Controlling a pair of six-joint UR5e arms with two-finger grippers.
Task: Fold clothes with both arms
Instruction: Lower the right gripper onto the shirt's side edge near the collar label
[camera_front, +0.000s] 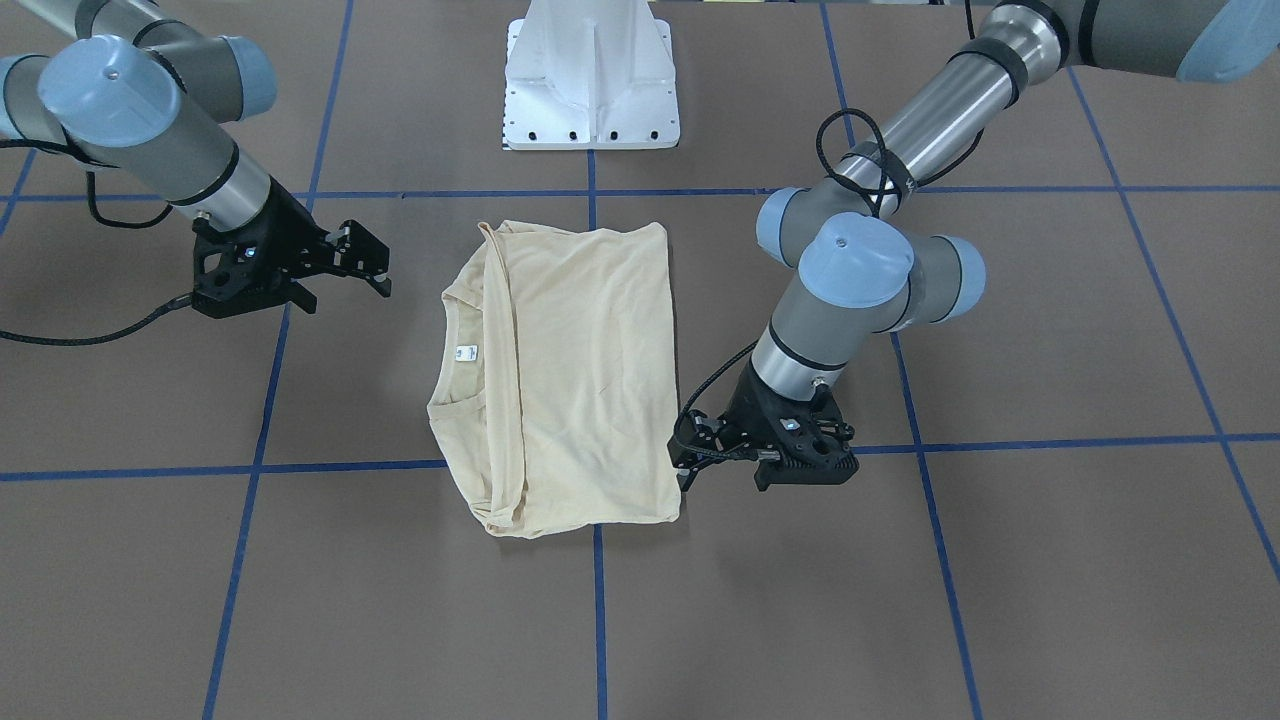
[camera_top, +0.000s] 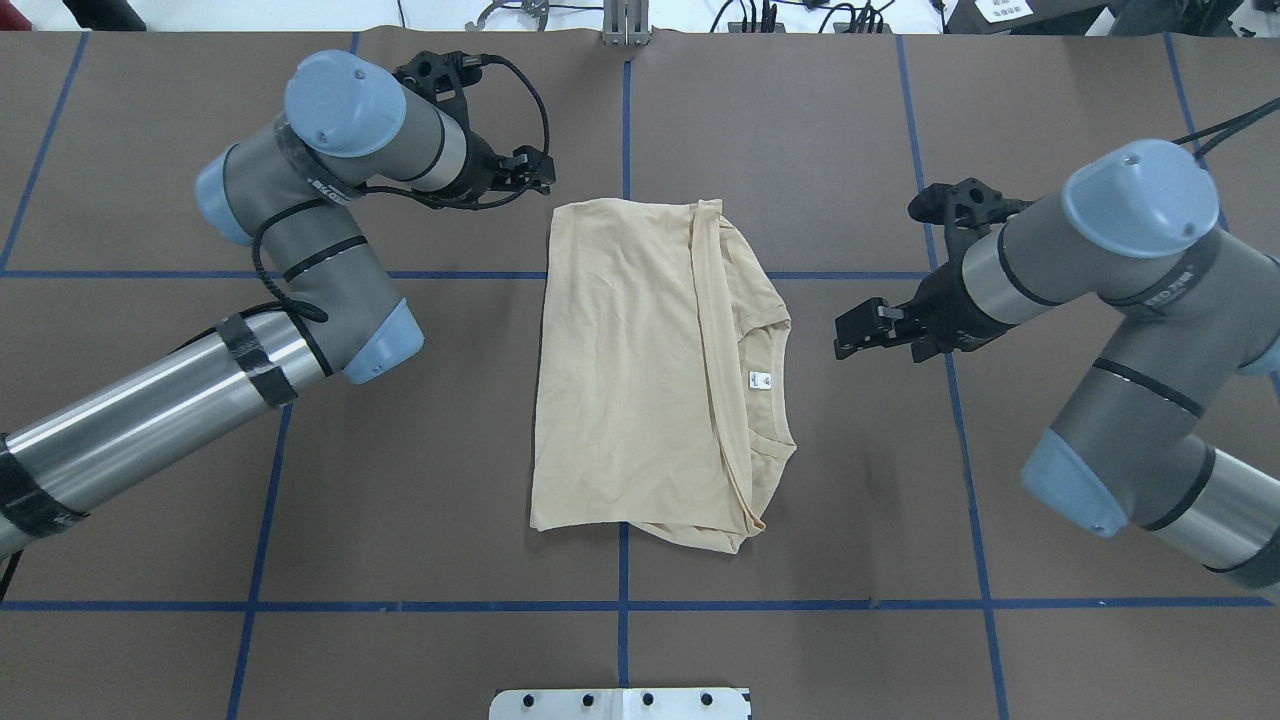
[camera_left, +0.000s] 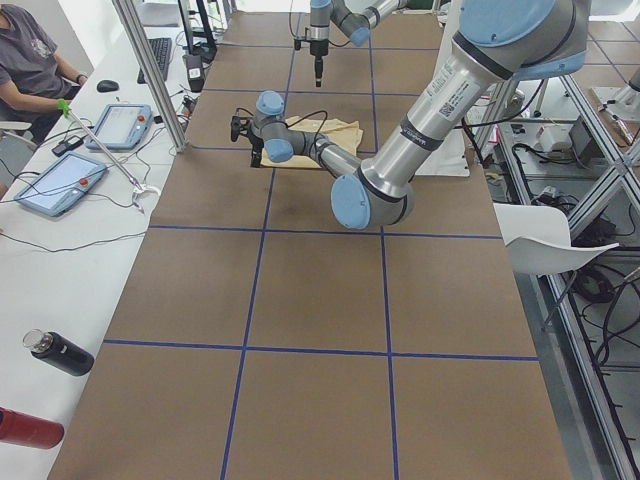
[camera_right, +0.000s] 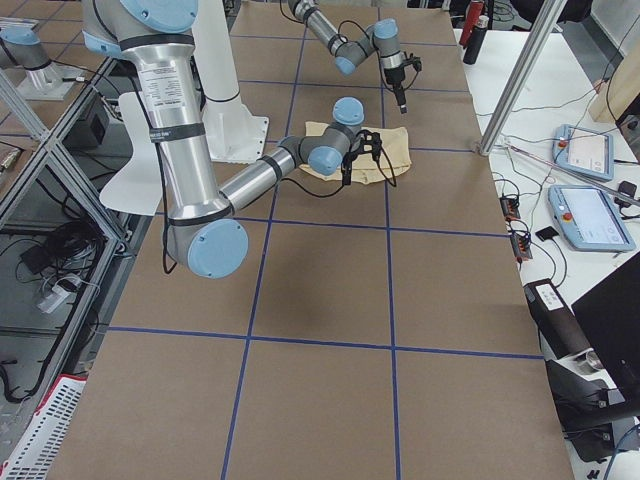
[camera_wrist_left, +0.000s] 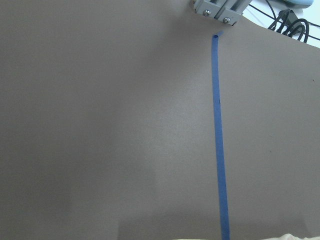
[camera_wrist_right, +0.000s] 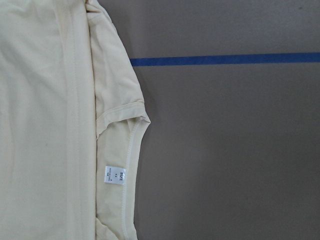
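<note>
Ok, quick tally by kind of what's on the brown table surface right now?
cream-yellow shirt, folded: 1
robot arms: 2 (left arm, right arm)
white pedestal base: 1
Total: 4

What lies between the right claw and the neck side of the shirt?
Nothing. In the overhead view, only bare brown table separates the right claw from the shirt.

Left hand (camera_front: 688, 452) and right hand (camera_front: 375, 262) both low, empty, jaws apart
</note>
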